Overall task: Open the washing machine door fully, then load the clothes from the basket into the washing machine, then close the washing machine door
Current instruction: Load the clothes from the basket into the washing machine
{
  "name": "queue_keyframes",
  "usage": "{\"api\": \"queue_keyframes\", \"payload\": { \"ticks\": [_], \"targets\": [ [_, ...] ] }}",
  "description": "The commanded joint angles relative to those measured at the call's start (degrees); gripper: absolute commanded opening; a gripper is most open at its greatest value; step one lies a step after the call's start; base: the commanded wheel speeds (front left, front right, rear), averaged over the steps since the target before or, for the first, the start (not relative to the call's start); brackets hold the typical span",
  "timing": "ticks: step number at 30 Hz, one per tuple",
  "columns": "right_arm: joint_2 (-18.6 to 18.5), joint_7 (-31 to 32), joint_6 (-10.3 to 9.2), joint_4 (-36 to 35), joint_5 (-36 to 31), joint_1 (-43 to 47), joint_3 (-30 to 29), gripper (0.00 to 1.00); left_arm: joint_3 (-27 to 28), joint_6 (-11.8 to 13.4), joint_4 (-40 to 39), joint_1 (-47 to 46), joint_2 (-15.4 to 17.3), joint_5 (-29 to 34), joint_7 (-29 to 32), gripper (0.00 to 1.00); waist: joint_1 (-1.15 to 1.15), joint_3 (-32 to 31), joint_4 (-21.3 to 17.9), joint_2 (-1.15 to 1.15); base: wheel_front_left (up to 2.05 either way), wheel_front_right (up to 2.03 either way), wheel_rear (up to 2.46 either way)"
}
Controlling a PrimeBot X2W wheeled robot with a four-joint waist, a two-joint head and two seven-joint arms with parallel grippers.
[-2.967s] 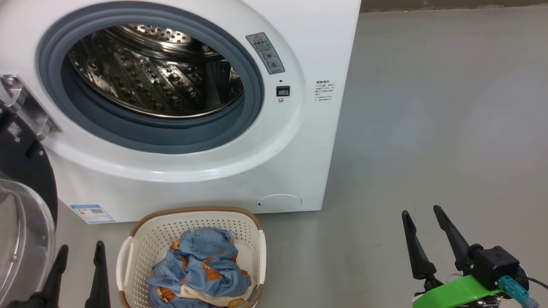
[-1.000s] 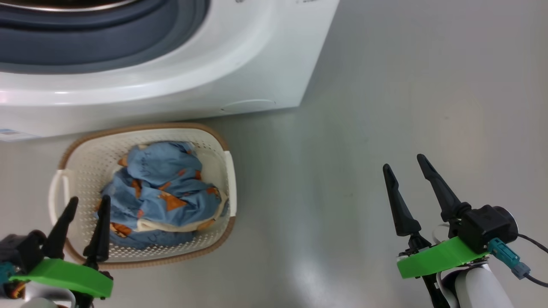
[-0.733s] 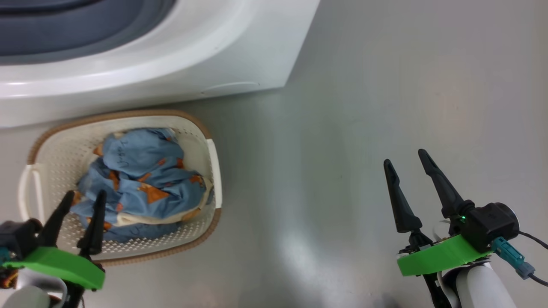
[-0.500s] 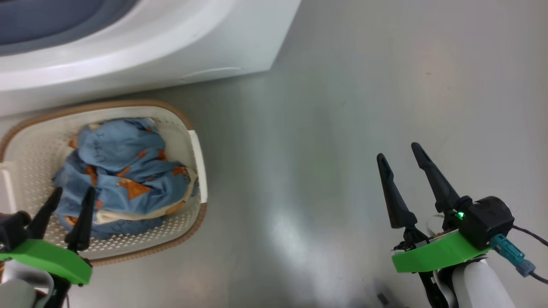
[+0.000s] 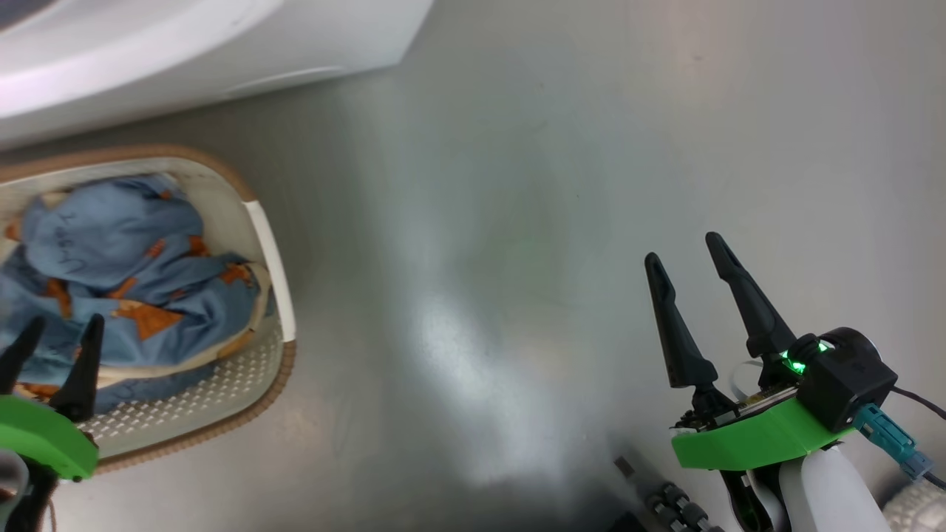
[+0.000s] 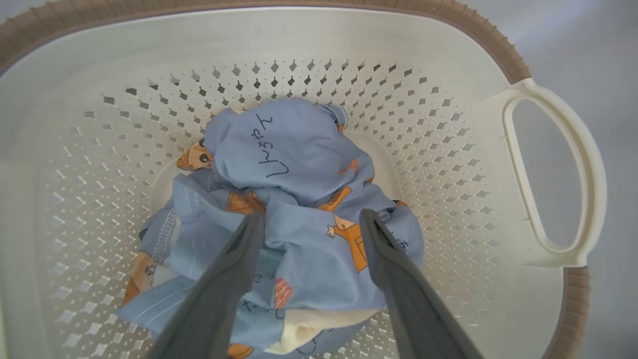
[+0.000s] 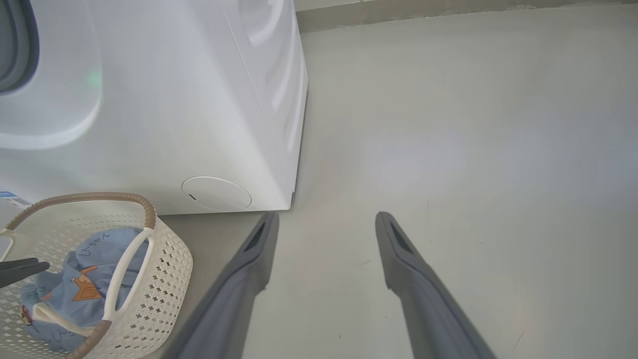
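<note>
The cream basket (image 5: 270, 251) with a brown rim stands on the floor in front of the white washing machine (image 5: 185, 44). The light-blue clothes (image 5: 126, 273) with orange prints lie bunched inside it. My left gripper (image 5: 63, 325) hangs open over the near side of the pile. In the left wrist view the left gripper (image 6: 311, 217) points down at the clothes (image 6: 289, 159) inside the basket (image 6: 438, 124), with nothing held. My right gripper (image 5: 682, 249) stands open and empty over bare floor, far right of the basket. The washing machine door is out of view.
The right wrist view has the washing machine (image 7: 174, 99) with its round service cap (image 7: 216, 193), a strip of grey gasket (image 7: 20, 45), the basket (image 7: 169, 264) below it, and grey floor (image 7: 473, 149) stretching right to the wall's base. Dark parts of my base (image 5: 665, 502) sit low.
The head camera has tilted down and turned, so the machine and basket slid up and left. My left gripper has come from beside the basket to over the clothes. Both grippers stay open.
</note>
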Motion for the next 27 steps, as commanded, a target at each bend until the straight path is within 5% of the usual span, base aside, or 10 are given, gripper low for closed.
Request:
{"api": "queue_keyframes", "payload": {
  "ticks": [1, 27],
  "targets": [
    [0.0, -0.3, 0.35, -1.4, 1.1, 1.4, 1.5, 1.00, 1.2, -0.1, 0.1, -0.3, 3.0, -0.6, -0.3, 1.00, 0.00, 2.1, -1.9, 0.00, 0.00, 0.00, 0.00],
    [0.0, -0.3, 0.35, -5.6, 4.4, 3.5, 4.4, 1.00, -9.7, -0.1, 10.4, -9.2, 10.2, -10.1, -0.2, 1.00, 0.00, 9.0, -8.5, 0.00, 0.00, 0.00, 0.00]
  ]
}}
